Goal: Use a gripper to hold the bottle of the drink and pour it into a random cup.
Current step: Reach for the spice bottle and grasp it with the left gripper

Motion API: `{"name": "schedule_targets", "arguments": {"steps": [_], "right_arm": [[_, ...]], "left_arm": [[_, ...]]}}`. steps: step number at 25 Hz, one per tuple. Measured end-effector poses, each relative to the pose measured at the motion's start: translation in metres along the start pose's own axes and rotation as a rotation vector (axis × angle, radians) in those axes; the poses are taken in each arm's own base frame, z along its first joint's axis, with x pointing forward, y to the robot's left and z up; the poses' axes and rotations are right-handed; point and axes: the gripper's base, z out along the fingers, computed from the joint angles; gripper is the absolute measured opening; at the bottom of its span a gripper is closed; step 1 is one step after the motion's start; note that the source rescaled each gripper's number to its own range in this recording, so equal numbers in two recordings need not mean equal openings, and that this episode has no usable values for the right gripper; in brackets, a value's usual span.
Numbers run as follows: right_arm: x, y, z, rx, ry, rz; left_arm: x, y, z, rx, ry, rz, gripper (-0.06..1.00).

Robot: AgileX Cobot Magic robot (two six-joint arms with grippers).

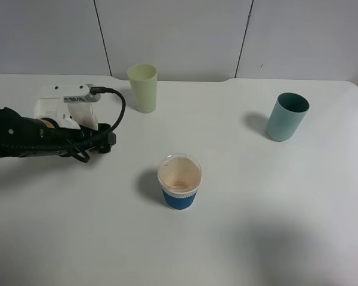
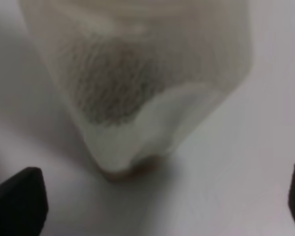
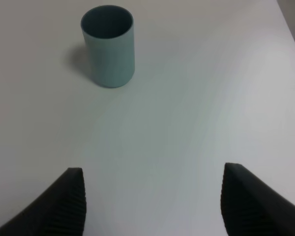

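White table [image 1: 256, 238] under grey wall panels [image 1: 173, 36]; bottle [image 2: 137, 83] blurred, seemingly standing

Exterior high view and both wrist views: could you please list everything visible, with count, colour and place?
yellow-green cup: one, pale yellow-green, upright at the table's far edge, left of centre.
teal cup: one, teal, upright on the right side.
blue-sleeved cup: one, white with a blue sleeve, upright near the middle.
bottle: one, clear, on the left side just ahead of the left gripper, blurred.
table: one, white.
wall panels: pale grey, behind the table.
left gripper: one, black, open, facing the bottle.
right gripper: one, black, open, facing the teal cup.
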Motion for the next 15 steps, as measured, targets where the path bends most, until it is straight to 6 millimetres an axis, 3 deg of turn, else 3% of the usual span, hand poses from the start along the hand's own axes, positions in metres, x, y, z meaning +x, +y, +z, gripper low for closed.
{"name": "schedule_targets", "arguments": {"steps": [15], "right_arm": [[0.0,0.0,0.0,0.0,0.0,0.0]], "left_arm": [[0.005,0.003,0.02,-0.105,-0.194,-0.035,1.0]]}}
